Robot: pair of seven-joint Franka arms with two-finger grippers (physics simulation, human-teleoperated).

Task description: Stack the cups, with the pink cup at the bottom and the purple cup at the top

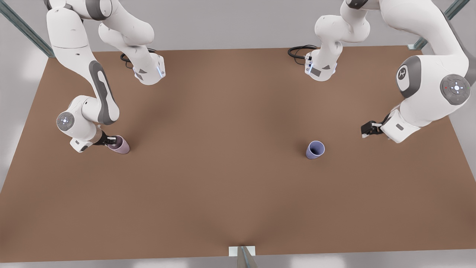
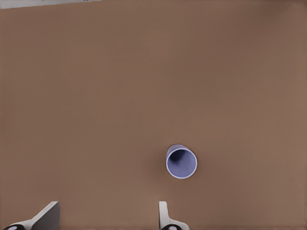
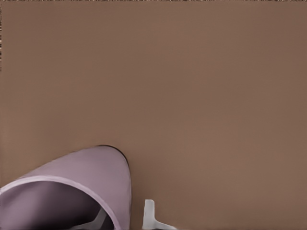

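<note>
The pink cup point(image 1: 120, 144) stands on the brown table point(image 1: 223, 178) at the front view's left. My right gripper point(image 1: 111, 140) is low at its rim and open. One finger point(image 3: 98, 218) is inside the pink cup point(image 3: 86, 177) and the other finger point(image 3: 149, 213) is outside the wall, with a narrow gap showing. The purple cup point(image 1: 315, 149) stands upright at the front view's right. My left gripper point(image 1: 369, 129) hovers open to the right of it. In the left wrist view the purple cup point(image 2: 181, 162) lies ahead of the left gripper point(image 2: 105, 218), off to one side.
Two arm bases with black cables point(image 1: 299, 51) stand at the table's far edge. A metal post point(image 1: 243, 257) sits at the near edge. Bare tabletop stretches between the two cups.
</note>
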